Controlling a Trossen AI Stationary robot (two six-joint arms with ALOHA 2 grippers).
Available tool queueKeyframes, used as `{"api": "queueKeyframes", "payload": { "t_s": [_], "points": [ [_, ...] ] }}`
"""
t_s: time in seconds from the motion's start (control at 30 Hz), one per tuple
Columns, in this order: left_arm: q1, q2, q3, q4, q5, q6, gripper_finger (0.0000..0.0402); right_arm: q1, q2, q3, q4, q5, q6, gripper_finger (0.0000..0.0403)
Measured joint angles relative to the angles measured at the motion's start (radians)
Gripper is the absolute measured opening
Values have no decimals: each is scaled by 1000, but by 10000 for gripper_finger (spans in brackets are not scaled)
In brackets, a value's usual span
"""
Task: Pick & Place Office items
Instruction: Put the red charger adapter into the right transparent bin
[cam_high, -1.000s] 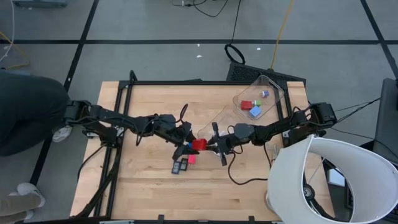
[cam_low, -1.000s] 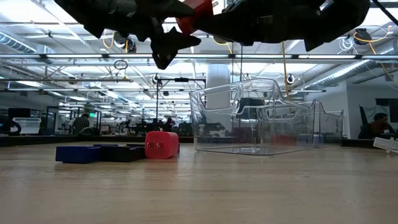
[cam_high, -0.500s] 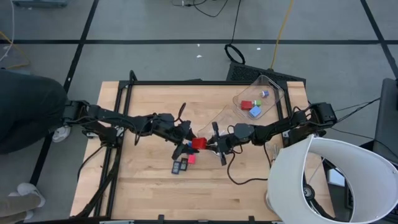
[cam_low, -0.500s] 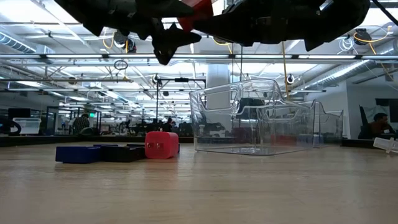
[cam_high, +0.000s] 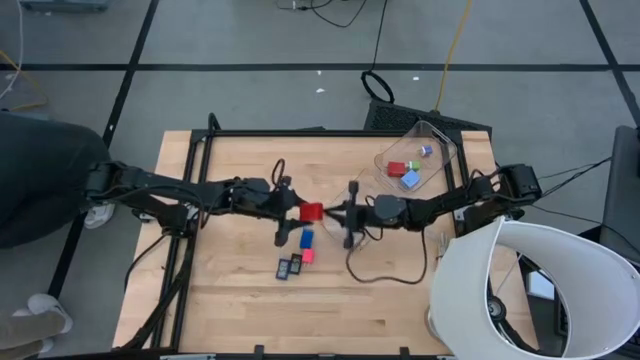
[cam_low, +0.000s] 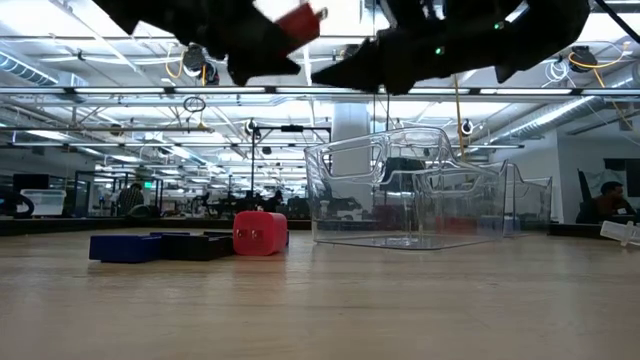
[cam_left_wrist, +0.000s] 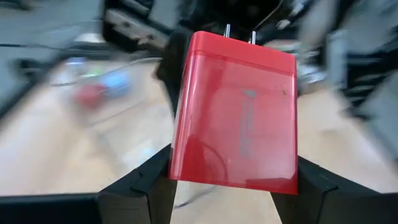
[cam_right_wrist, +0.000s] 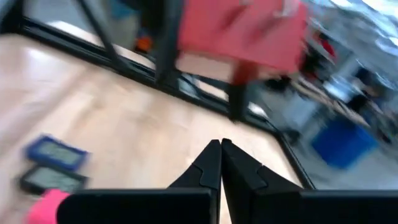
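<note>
Above the middle of the table, the left gripper clamps a red block with two metal prongs. Just right of it, the right gripper hangs with fingers pressed together, empty. Below lie a blue block and dark flat pieces; more blocks sit in the clear bin far right.

I see the table from straight overhead and level from its top; both views share the clear bin.
</note>
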Motion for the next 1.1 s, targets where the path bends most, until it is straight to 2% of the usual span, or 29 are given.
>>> {"api": "queueKeyframes", "payload": {
  "t_s": [0.07, 0.17, 0.27, 0.37, 0.47, 0.53, 0.63, 0.77, 0.9, 1.0, 1.1],
  "points": [
    [-1, -11, 1, -29, -106, 45, 213, -29, 0, 0, -21, 31, 69, 1],
    [-13, -25, 0, -92, -272, 122, 222, -84, 0, -1, -61, 20, 199, 1],
    [-28, -25, 0, -122, -411, 193, 224, -146, 0, -1, -101, -83, 324, 0],
    [-41, -25, 0, -120, -477, 271, 212, -204, 0, -1, -100, -192, 459, 0],
    [-54, -22, 0, -123, -525, 328, 212, -248, 0, -2, -90, -254, 533, 12],
    [-62, -22, 0, -126, -558, 356, 212, -268, 0, -2, -66, -312, 557, 36],
    [-75, -22, 0, -131, -620, 398, 217, -280, 0, -2, -22, -388, 610, 95],
    [-87, -22, 0, -132, -665, 446, 228, -275, 0, -2, 67, -391, 701, 191],
    [-87, -22, 0, -132, -668, 453, 210, -264, 0, -1, 138, -392, 769, 275],
    [-87, -22, 0, -131, -669, 461, 210, -264, 0, 9, 139, -393, 810, 316],
    [-87, -22, 0, -123, -670, 460, 211, -263, 14, 29, 142, -391, 845, 334]
  ]
}}
